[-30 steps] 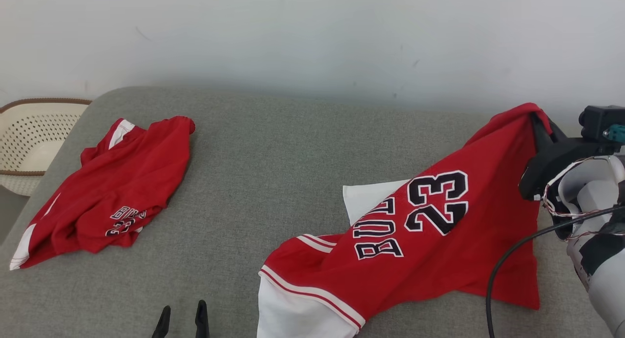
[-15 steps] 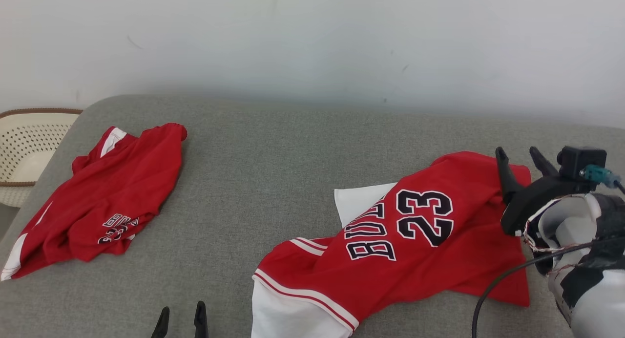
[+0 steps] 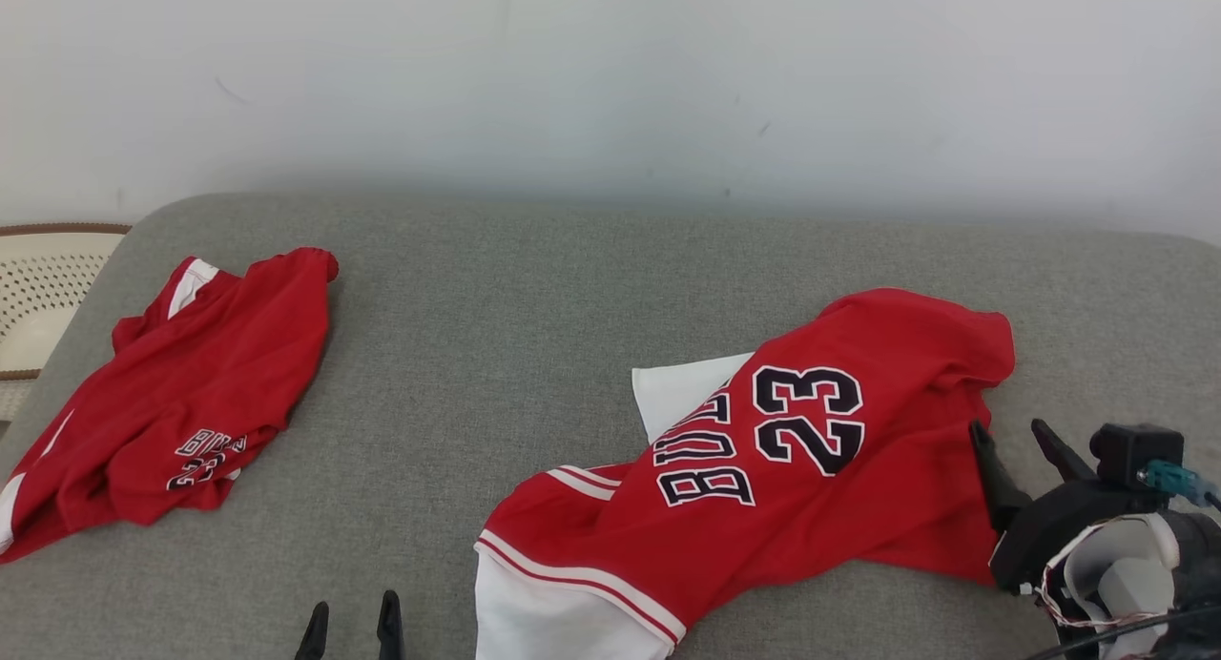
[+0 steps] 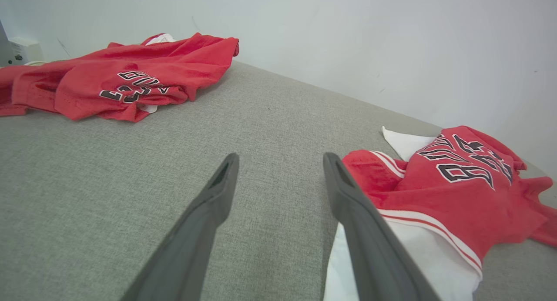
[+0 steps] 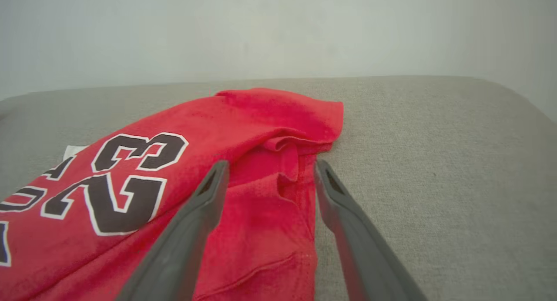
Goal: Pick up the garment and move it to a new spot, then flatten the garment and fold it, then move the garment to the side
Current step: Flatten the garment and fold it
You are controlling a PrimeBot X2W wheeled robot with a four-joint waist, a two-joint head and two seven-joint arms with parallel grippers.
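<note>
The garment (image 3: pixel 887 507) is a red jersey with "23" in black and a white-trimmed hem, lying crumpled on the grey cushion at right centre. My right gripper (image 3: pixel 1006 428) stands open just off its right edge, holding nothing. In the right wrist view the open fingers (image 5: pixel 272 164) hover low over the rumpled red cloth (image 5: pixel 243 131). At the bottom edge, left of the jersey's white hem, my left gripper (image 3: pixel 354 605) is open and empty. The left wrist view shows its right finger (image 4: pixel 348 196) beside the garment (image 4: pixel 457 192), apart from it.
A second red jersey (image 3: pixel 191 402) lies bunched at the cushion's left end, also seen far off in the left wrist view (image 4: pixel 130 70). A perforated cream basket (image 3: pixel 38 298) stands beyond the left edge. Bare grey cushion (image 3: pixel 496 336) separates the two jerseys. A pale wall runs behind.
My right gripper opened and let go of the garment's raised corner, which dropped onto the cushion. The gripper then drew back and lower. The head camera also shifted.
</note>
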